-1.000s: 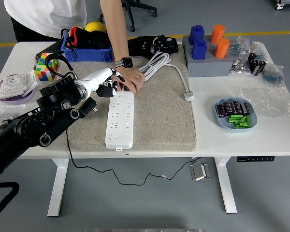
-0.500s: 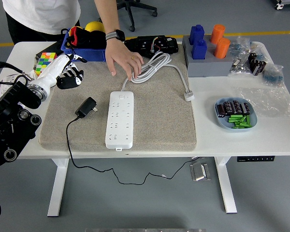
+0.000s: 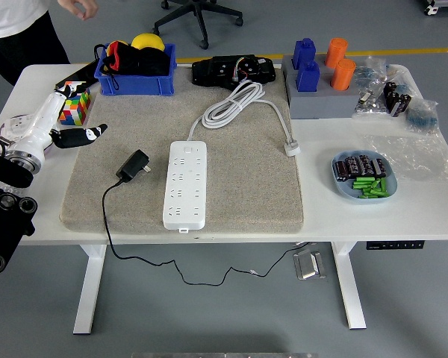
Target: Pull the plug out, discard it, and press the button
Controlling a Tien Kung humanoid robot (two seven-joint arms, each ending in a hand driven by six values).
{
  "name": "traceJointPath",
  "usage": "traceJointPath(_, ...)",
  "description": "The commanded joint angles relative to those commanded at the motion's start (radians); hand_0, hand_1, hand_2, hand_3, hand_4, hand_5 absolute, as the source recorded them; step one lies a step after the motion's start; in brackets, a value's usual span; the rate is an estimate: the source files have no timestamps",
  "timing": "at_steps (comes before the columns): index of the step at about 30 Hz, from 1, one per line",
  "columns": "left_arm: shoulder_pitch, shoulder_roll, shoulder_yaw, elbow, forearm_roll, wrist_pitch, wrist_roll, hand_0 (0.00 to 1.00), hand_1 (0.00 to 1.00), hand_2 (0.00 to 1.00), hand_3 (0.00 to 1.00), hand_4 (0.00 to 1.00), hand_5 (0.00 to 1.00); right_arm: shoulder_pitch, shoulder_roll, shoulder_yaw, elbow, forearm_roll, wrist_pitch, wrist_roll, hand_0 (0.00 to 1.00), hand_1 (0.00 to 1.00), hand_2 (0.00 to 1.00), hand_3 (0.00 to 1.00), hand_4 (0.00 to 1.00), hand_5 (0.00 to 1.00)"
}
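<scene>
Black plug (image 3: pixel 134 165) lying unplugged on grey mat (image 3: pixel 246 186), just left of white power strip (image 3: pixel 186 184), not touching it; thin black cord trailing off the mat's front edge and below the bench (image 3: pixel 403 216). Strip's own white cable (image 3: pixel 235 104) coiled toward the far side of the mat. Left robot hand (image 3: pixel 75 133) hovering over the mat's left edge, fingers extended and relaxed, nothing held. Person (image 3: pixel 22 22) at top left corner, away from the bench. Rubik's cube (image 3: pixel 75 104) partly hidden behind the robot hand.
</scene>
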Motion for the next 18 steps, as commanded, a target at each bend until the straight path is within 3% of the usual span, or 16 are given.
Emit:
traceJointPath(9, 0.033, -0.006, -0.054, -0.042, 0.006, 0.008, -0.008, 0.896, 0.889, 0.859, 0.879, 0.776, 0.082, 0.005, -0.003, -0.007, -0.001, 0.002, 0.000, 0.000, 0.767, 0.729, 0.724, 0.713, 0.883, 0.658)
traceJointPath(18, 0.028, -0.001, -0.044, -0.061, 0.010, 0.006, -0.014, 0.892, 0.882, 0.850, 0.874, 0.750, 0.057, 0.021, -0.006, -0.023, -0.002, 0.006, 0.000, 0.000, 0.767, 0.729, 0.724, 0.713, 0.883, 0.658)
